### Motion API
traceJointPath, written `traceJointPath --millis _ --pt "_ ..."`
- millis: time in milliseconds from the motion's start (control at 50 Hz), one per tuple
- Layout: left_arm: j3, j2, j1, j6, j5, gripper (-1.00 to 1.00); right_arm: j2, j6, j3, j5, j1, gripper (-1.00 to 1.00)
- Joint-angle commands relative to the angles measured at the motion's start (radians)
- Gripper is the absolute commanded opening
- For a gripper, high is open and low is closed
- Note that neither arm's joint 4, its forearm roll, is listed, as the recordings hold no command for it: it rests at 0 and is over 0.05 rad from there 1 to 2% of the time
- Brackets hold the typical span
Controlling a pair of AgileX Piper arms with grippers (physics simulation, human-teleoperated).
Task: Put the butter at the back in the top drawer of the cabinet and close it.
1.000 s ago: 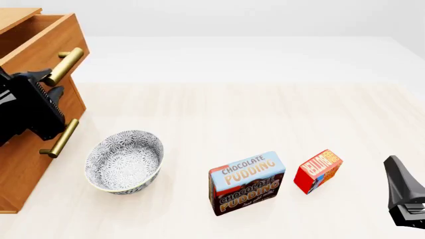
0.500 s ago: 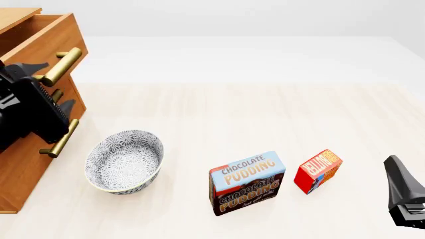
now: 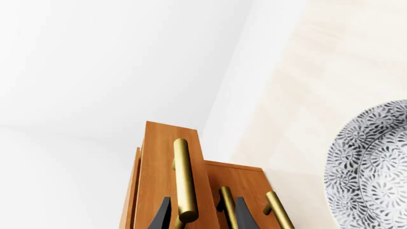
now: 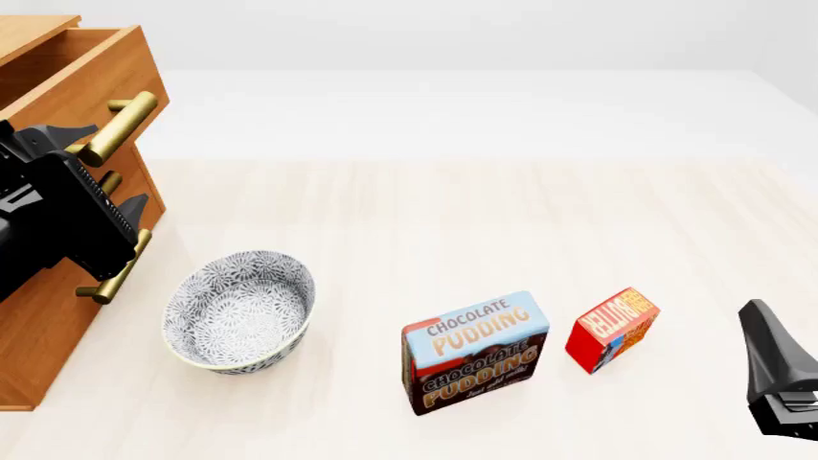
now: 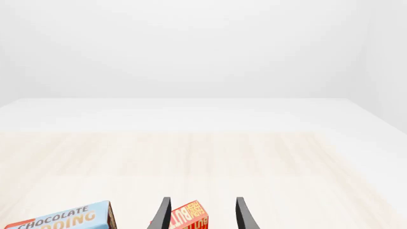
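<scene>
Butter (image 4: pixel 612 329) stands on the table right of the pudding box (image 4: pixel 474 351), near the right gripper (image 5: pixel 201 214), whose fingers gape wide with the box not lined up between them. It looks a light, stiff carton: pinch its broad flat faces. Left gripper (image 3: pixel 198 214) straddles the handle (image 3: pixel 184 179) of the pulled-out top drawer (image 4: pixel 79 69), jaws apart, bowl (image 4: pixel 239 309) nearby

1. A pale wooden table (image 4: pixel 422 211) carries everything;
2. the cabinet (image 4: pixel 52 316) stands at its left edge;
3. a patterned bowl (image 4: pixel 239 310), the pudding box (image 4: pixel 476 352) and the butter (image 4: pixel 612 329) rest along the near side.
</scene>
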Motion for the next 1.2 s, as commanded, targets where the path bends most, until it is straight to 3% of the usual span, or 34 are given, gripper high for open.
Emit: traceJointPath --millis 20,260,280,300,600,740,960,1020,1180,1200 --pt "0.001 0.0 -0.001 0.0 0.0 1.0 0.0 0.0 0.0 0.0 0.0 1.0" --pt "0.001 0.0 -0.001 0.0 0.0 1.0 0.0 0.0 0.0 0.0 0.0 1.0" --pt "-0.209 -0.287 -0.128 -0.199 0.4 1.0 0.0 0.0 0.0 0.0 0.0 1.0" --pt "-0.209 -0.287 -0.128 -0.199 0.454 1.0 0.0 0.0 0.0 0.0 0.0 1.0" --pt "-0.247 -0.304 -0.116 -0.235 0.509 1.0 0.0 0.0 0.0 0.0 0.0 1.0" --pt "-0.311 -0.284 -0.117 -0.296 0.579 1.0 0.0 0.0 0.0 0.0 0.0 1.0" --pt "-0.464 -0.24 -0.097 -0.432 0.748 1.0 0.0 0.0 0.0 0.0 0.0 1.0" --pt "-0.533 -0.196 -0.103 -0.515 0.839 1.0 0.0 0.0 0.0 0.0 0.0 1.0" --pt "-0.629 -0.152 -0.1 -0.607 0.946 1.0 0.0 0.0 0.0 0.0 0.0 1.0" --pt "-0.656 -0.122 -0.11 -0.643 0.973 1.0 0.0 0.0 0.0 0.0 0.0 1.0"
